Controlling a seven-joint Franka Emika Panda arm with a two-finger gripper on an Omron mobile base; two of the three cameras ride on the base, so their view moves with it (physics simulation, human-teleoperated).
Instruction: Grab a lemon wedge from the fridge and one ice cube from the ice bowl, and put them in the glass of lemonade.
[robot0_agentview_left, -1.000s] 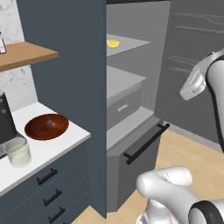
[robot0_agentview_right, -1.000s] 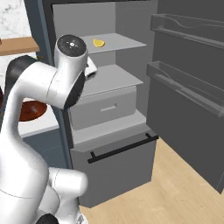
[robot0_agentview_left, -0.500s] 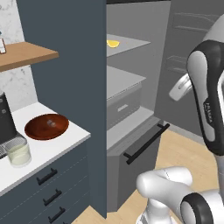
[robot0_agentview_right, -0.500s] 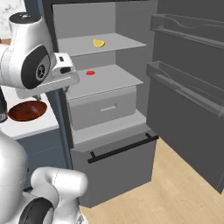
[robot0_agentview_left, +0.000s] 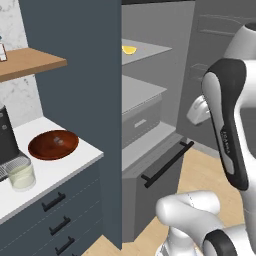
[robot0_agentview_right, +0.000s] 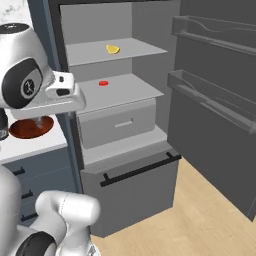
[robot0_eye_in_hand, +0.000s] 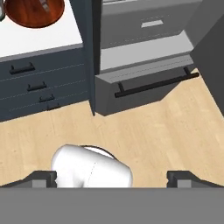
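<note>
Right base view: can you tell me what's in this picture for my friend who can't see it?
An open fridge has a yellow lemon wedge on its top shelf and a small flat red item on the shelf below, above two closed drawers. The white robot arm crosses the left side, in front of a brown ice bowl on the counter.

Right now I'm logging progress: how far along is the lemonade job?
Done: the fridge stands open. In hand: nothing; the tool is open and empty, looking down at the floor. Left: the lemon wedge is on the top shelf, the ice bowl and the glass of lemonade sit on the counter, so both pickups and drops remain.
</note>
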